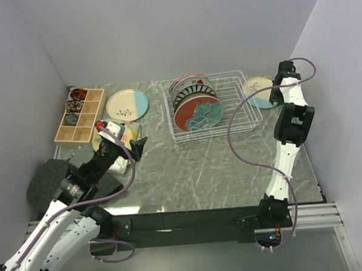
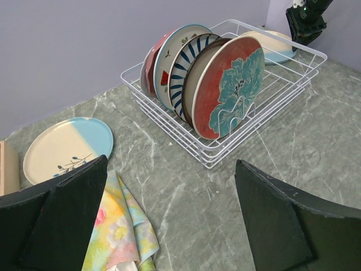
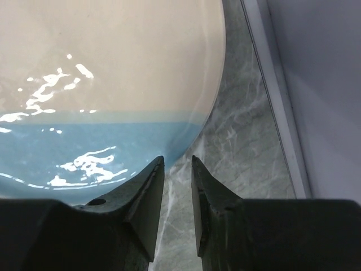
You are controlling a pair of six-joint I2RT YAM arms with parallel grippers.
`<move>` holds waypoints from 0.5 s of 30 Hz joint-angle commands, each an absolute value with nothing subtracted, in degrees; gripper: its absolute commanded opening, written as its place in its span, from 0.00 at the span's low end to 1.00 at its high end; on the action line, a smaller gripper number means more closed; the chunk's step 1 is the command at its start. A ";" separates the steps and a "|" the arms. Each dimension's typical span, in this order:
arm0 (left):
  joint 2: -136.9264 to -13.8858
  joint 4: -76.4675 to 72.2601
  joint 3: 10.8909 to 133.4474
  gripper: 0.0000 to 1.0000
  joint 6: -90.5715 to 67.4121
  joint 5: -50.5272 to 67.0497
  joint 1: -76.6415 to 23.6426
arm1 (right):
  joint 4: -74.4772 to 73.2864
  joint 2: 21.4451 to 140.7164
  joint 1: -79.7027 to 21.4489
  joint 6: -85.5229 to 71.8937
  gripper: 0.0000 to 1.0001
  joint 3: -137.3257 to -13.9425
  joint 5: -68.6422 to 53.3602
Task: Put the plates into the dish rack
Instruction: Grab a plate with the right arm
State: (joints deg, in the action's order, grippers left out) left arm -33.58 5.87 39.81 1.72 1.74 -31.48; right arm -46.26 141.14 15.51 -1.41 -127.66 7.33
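Cream-and-blue plate (image 3: 113, 73) sits just at the right hand (image 3: 176, 162), jaws nearly together.

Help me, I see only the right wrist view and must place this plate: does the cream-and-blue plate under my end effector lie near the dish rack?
Observer: Yes. The cream-and-blue plate lies flat on the table just right of the dish rack, by the far right corner.
Operator: Where is there room in the rack?
Observer: The row of plates stands on edge in its left part, the red floral plate at the front; its right part holds none.
Operator: Anything else left to load?
Observer: A second cream-and-blue plate lies flat left of the rack, beside the wooden compartmented box.
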 commanded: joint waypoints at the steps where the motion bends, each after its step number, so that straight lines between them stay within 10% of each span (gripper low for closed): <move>1: -33.49 4.83 39.90 0.99 1.41 2.64 -31.03 | -46.41 143.44 14.85 -0.62 0.33 -129.99 9.05; 15: -33.40 4.83 39.82 1.00 1.41 2.46 -30.94 | -46.23 143.97 15.03 1.85 0.34 -127.53 8.79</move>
